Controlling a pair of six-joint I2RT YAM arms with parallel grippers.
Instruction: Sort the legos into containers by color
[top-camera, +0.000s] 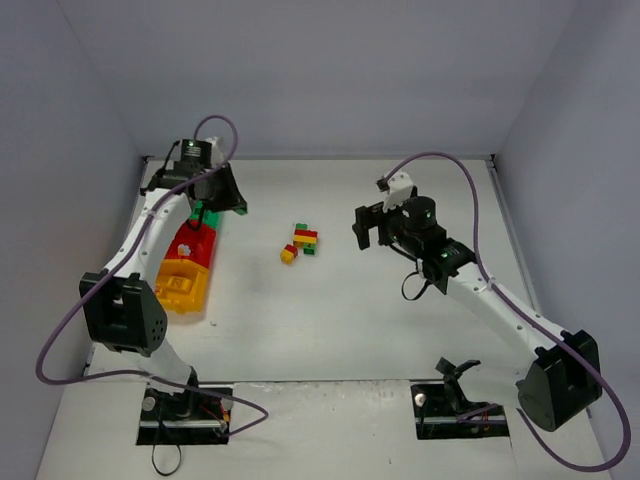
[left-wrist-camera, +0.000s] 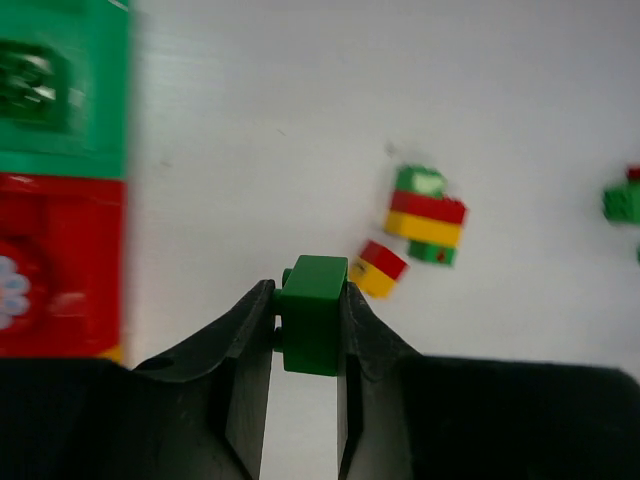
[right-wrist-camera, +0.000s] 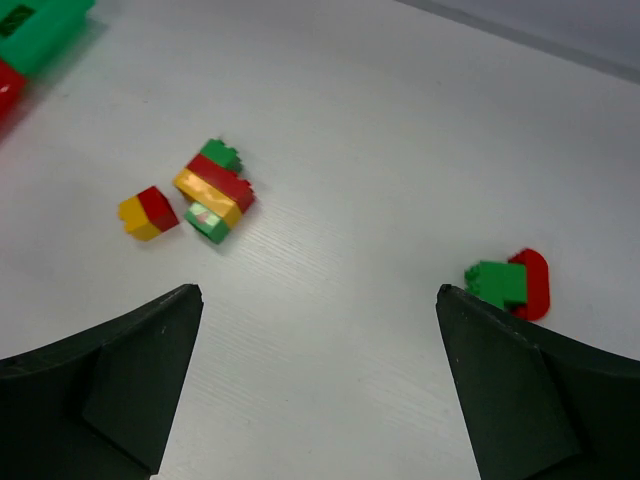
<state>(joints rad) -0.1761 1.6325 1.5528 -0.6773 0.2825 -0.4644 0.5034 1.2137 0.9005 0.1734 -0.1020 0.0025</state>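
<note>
Green brick (left-wrist-camera: 313, 312): single, glossy, pinched between the fingers of the left gripper (left-wrist-camera: 308, 295), over the table (left-wrist-camera: 300, 120) near the green bin (left-wrist-camera: 65, 90) and red bin (left-wrist-camera: 60, 260).
Stack (right-wrist-camera: 215, 190): green, red, yellow and green layers, lying mid-table.
Red-yellow pair (right-wrist-camera: 148, 213): just beside the stack.
Green-red pair (right-wrist-camera: 510, 283): apart from the rest, by the right gripper (right-wrist-camera: 318, 295), whose jaws are spread wide.
Yellow bin (top-camera: 183, 285): nearest in the row.
</note>
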